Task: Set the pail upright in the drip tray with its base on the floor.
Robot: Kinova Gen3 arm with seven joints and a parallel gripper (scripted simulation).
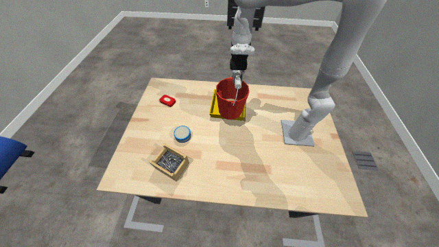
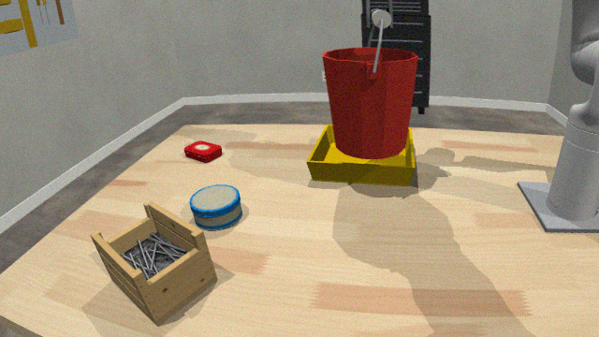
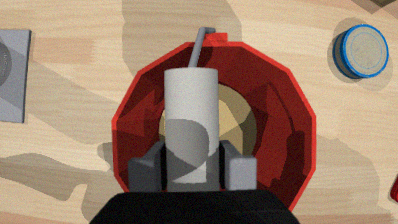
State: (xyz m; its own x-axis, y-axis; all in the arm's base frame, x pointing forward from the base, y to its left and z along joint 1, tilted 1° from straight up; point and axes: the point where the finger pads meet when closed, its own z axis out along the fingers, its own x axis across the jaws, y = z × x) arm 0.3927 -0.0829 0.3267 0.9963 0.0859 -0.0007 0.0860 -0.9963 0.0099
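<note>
The red pail (image 1: 232, 98) hangs upright over the yellow drip tray (image 1: 228, 109). In the exterior view the pail (image 2: 370, 100) has its base still well above the tray's floor. My gripper (image 1: 237, 76) is straight above the pail and is shut on the grey grip of the pail's wire handle (image 3: 191, 125). In the wrist view my gripper's fingers clamp the grip on both sides, and the pail's rim (image 3: 215, 125) rings it below.
A red flat tin (image 1: 167, 100) lies at the far left. A blue-rimmed round tin (image 1: 182, 133) and a wooden crate of nails (image 1: 169, 162) stand at the front left. The arm's base plate (image 1: 298, 133) is to the right of the tray.
</note>
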